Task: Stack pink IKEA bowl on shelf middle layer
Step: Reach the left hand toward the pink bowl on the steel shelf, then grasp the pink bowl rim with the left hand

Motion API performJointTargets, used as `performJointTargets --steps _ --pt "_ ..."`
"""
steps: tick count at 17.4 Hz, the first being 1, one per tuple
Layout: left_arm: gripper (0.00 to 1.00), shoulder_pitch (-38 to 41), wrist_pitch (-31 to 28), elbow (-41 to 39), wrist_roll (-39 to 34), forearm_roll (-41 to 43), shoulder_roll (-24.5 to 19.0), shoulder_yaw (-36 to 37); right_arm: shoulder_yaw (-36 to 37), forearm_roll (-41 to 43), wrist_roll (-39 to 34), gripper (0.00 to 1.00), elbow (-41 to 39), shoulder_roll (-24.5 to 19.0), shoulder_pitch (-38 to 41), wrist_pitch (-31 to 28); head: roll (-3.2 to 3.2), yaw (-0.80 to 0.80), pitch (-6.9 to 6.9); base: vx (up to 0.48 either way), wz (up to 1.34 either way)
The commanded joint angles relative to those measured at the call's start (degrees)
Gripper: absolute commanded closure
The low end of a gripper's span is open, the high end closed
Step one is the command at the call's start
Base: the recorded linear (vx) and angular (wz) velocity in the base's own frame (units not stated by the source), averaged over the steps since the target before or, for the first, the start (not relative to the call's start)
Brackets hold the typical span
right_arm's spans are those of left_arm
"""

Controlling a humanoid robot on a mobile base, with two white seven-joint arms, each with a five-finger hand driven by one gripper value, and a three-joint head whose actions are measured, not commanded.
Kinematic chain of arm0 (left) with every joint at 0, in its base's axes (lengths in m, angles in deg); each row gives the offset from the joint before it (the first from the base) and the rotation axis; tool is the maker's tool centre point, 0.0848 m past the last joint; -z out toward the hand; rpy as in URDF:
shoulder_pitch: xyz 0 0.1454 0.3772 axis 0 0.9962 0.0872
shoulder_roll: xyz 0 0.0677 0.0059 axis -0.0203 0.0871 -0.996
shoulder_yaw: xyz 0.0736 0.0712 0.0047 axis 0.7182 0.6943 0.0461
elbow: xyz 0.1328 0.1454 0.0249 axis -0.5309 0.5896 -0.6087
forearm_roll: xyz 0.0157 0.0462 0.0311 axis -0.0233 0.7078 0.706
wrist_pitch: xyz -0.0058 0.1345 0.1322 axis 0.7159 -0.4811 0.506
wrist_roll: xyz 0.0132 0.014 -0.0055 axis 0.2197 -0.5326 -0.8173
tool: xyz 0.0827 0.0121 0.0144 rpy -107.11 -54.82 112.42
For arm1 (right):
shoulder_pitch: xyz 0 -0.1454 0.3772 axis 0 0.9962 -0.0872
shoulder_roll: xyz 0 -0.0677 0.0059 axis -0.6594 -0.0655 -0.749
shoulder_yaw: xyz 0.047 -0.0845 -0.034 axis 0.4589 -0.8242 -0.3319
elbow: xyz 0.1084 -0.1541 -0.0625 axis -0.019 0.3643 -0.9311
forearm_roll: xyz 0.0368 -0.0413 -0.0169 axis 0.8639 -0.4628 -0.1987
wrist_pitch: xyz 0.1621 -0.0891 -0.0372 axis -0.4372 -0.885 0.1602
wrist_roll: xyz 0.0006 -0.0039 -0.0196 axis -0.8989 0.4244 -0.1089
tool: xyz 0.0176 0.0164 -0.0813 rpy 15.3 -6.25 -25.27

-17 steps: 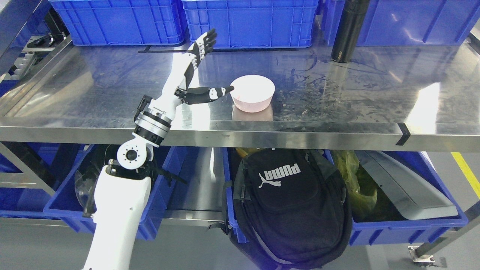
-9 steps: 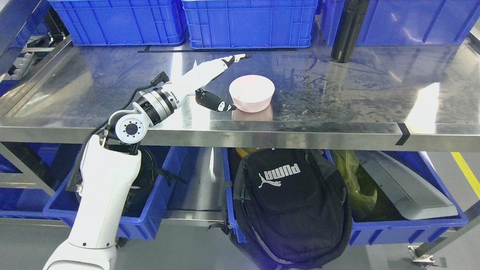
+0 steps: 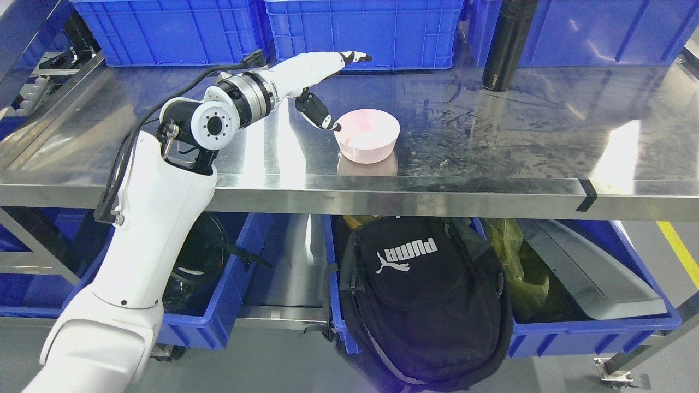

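1. Below the steel shelf point(image 3: 491, 188), nearest you, sit a black backpack point(image 3: 420, 295) and blue bins point(image 3: 595, 333); none of it matters to your task.
2. On the shelf's front half, the pink bowl point(image 3: 367, 135) stands upright and alone, with no second bowl visible to stack with it.
3. Just left of the bowl, your left hand point(image 3: 322, 82) is spread open and holds nothing, its thumb tip at the bowl's rim.
4. Further back stand blue crates point(image 3: 360, 27) and a black flask point(image 3: 505, 43).
5. Your grasp is not yet made, so stacking looks undone.
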Motion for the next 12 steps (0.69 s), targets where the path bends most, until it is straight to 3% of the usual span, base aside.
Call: performJointTargets --steps 1,12 --pt "0.06 -3.7 -1.4 -0.5 4.5 3.9 -0.9 14.7 0.0 0.0 0.0 0.0 -1.0 1.0 1.3 0.0 0.0 0.0 0.0 0.0 0.0" --pt "0.25 -0.1 -1.4 -0.2 8.4 7.1 0.0 11.5 0.0 0.0 0.0 0.0 -1.0 1.0 1.3 0.0 0.0 0.0 0.0 0.0 0.0"
